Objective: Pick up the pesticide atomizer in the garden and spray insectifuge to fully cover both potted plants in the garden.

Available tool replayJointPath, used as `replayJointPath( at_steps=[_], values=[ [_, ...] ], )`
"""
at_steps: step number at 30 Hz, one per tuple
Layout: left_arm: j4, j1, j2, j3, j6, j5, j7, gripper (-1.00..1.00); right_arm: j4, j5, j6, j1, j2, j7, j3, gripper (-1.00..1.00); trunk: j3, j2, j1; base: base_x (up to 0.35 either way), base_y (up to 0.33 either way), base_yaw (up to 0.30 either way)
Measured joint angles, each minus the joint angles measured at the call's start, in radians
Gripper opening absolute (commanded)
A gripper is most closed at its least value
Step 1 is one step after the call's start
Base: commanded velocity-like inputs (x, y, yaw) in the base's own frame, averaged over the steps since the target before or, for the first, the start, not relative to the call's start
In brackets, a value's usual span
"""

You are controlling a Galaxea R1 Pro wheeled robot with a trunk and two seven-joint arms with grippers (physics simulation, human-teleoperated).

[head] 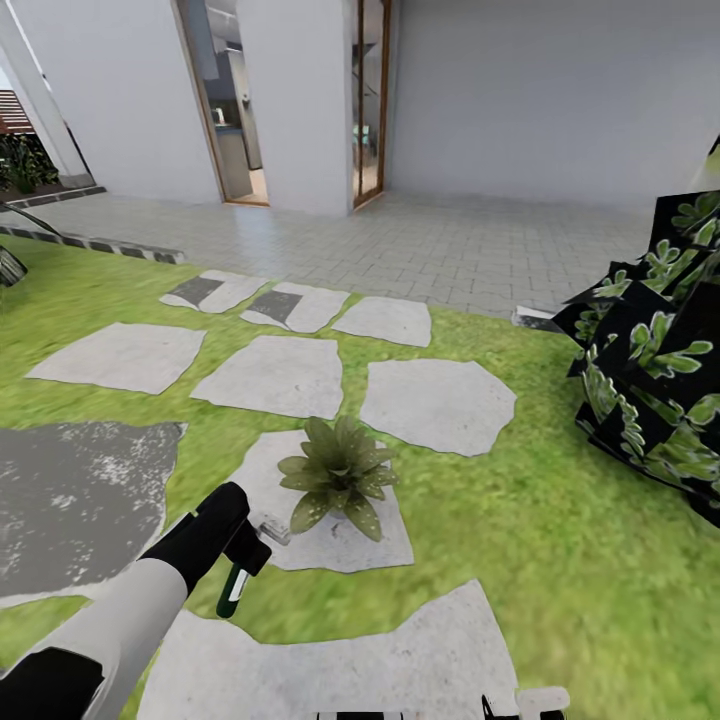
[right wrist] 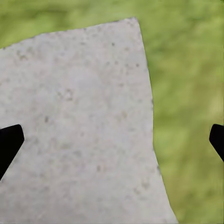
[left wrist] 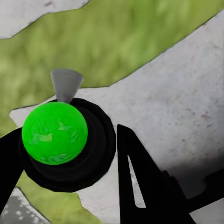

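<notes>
Where grass spreads: 1 potted plant (head: 338, 473), 1 atomizer (head: 233, 590).

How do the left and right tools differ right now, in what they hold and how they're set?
The left tool is shut on the pesticide atomizer, beside the potted plant; the right tool holds nothing. The left tool's fingers sit close around the bottle; the right tool's fingertips stand wide apart. Both hang over a stepping stone with lawn alongside.
</notes>
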Motion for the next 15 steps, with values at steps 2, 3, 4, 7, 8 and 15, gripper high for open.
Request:
replayJointPath(
  at_steps=[2,3,4,7,8,15],
  values=[
    [0.000,0.000,-0.001,0.000,0.000,0.000,0.000,-1.00,0.000,0.000,0.000,0.000,0.000,0.000,0.000,1.00,0.000,0.000,0.000,0.000,0.293,0.000],
    [0.000,0.000,-0.001,0.000,0.000,0.000,0.000,-1.00,0.000,0.000,0.000,0.000,0.000,0.000,0.000,1.00,0.000,0.000,0.000,0.000,0.297,0.000],
    [0.000,0.000,-0.002,0.000,0.000,0.000,0.000,-1.00,0.000,0.000,0.000,0.000,0.000,0.000,0.000,1.00,0.000,0.000,0.000,0.000,0.298,0.000],
    [0.000,0.000,-0.003,0.000,0.000,0.000,0.000,-1.00,0.000,0.000,0.000,0.000,0.000,0.000,0.001,1.00,0.000,0.000,0.000,0.000,0.299,0.000],
    [0.000,0.000,-0.003,0.000,0.000,0.000,0.000,-1.00,0.000,0.000,0.000,0.000,0.000,0.000,0.001,1.00,0.000,0.000,0.000,0.000,0.299,0.000],
    [0.000,0.000,-0.005,0.000,-0.001,0.000,0.000,-1.00,0.000,0.000,0.000,0.000,0.001,0.000,0.000,1.00,0.000,0.000,0.000,0.061,0.299,-0.104]
  ],
)
